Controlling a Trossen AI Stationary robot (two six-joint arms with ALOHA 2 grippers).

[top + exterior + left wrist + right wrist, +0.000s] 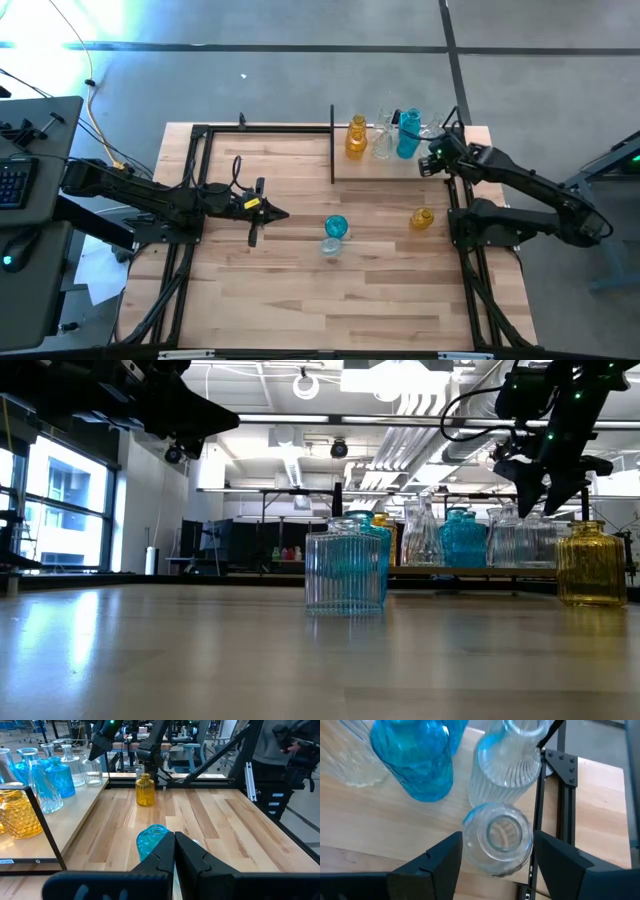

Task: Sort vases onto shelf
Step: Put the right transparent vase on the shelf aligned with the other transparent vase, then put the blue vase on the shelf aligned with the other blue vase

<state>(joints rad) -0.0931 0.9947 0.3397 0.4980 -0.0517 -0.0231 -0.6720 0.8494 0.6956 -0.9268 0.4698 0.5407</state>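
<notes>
A: The clear vase (499,836) stands on the shelf (400,168) at its right end, between the right end effector's (496,865) spread fingers, not pinched.

B: Best lift straight up so neighbours stay put. The left end effector (255,210), pressed together, waits over the desk (300,300).

Overhead, table-level and two wrist views, all sharing the shelf (400,165).

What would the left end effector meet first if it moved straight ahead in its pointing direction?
Most likely the teal vase directly ahead of the shut left end effector; a clear vase stands beside it, so depth is somewhat uncertain.
</notes>
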